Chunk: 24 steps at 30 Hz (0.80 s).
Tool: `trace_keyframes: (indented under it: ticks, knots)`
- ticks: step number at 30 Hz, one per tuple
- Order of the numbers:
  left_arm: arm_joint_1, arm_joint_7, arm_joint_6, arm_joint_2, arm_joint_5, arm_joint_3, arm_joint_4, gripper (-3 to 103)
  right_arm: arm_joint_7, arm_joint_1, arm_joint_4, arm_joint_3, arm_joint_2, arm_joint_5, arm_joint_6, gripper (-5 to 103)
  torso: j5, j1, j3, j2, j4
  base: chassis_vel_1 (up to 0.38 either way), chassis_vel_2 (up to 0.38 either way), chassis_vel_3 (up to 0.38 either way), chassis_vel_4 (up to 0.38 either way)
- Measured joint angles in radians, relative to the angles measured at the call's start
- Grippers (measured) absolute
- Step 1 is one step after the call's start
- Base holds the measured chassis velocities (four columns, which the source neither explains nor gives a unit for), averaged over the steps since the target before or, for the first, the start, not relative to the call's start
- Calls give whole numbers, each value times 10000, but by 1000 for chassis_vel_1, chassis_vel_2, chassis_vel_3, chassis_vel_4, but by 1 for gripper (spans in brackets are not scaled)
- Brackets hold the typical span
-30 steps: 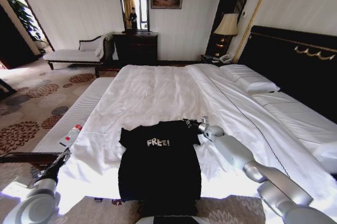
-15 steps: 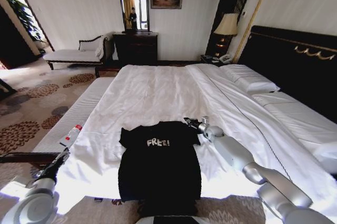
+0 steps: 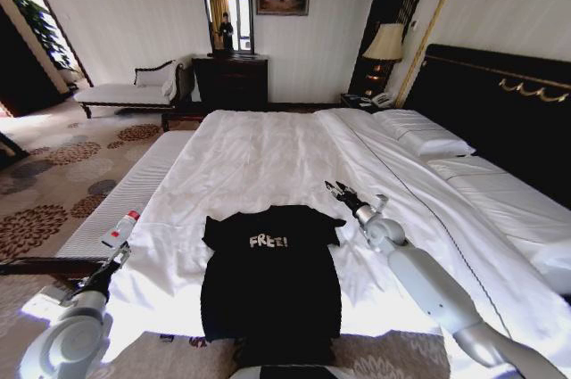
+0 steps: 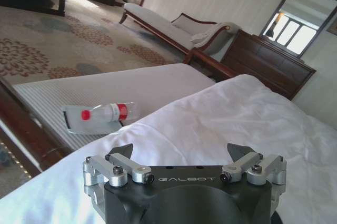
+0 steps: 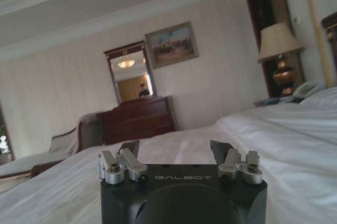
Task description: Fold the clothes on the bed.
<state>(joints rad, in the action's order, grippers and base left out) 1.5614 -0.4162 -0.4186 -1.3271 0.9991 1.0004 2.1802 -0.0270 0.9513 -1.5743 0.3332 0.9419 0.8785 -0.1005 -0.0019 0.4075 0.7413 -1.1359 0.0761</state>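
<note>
A hotel room, with the white bed point(image 3: 268, 156) running away from the robot. At its near edge the black T-shirt point(image 3: 270, 276) lies flat, "FREE!" facing up. The left gripper point(image 4: 181, 153) hangs low at the bed's left edge, jaws wide apart and holding nothing, near a bottle point(image 3: 120, 228) on the striped bench. The right gripper point(image 3: 338, 191) hovers above the sheet just beyond the shirt's right sleeve, open and empty. Farther off are pillows point(image 3: 421, 134), a dresser point(image 3: 230, 80) and a mirror point(image 3: 225, 8).
</note>
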Motion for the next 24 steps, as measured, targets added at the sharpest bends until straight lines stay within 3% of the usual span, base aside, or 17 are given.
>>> trace_keyframes:
  ticks: [2,4,5,7,8,10,13,17,24]
  knots:
    - [-550,62,-58,245,-306,-777,-262,100,-618,1038,-784,1157,235,-693,-740,83,3,0,0,0,-5,0,0,0,0]
    - [-1004,202,-109,410,-1045,-1439,-691,100,-968,1911,-1368,1971,486,-1286,-1034,93,1,1,1,1,0,0,0,0,0]
    - [-1004,202,-109,410,-1045,-1439,-691,100,-968,1911,-1368,1971,486,-1286,-1034,93,1,1,1,1,0,0,0,0,0]
    - [-1363,857,-2,526,-1816,-2071,-1207,100,-1229,2900,-2020,2981,890,-1768,-1252,99,-2,1,1,0,-5,0,0,0,0]
    - [-1453,1119,51,541,-1793,-2258,-1351,100,-1273,3211,-2207,3294,1067,-1880,-1304,99,-3,0,1,0,-5,0,0,0,0]
    - [-1572,1446,84,542,-1575,-2448,-1559,100,-1311,3597,-2397,3703,1315,-1971,-1332,100,6,0,1,1,-7,0,0,0,0]
    - [-1986,2185,78,570,-92,-2919,-2492,100,-1377,4745,-2923,5065,2274,-2090,-1371,100,0,0,1,0,4,0,0,0,0]
    - [-2103,2469,65,639,455,-3295,-3280,100,-1377,5472,-3182,5791,2991,-2399,-1487,100,-1,0,1,0,-7,0,0,0,0]
    - [-2163,2593,64,429,830,-3976,-3872,100,-1578,6091,-3565,6441,3732,-2583,-1553,100,-1,0,1,0,-4,0,0,0,0]
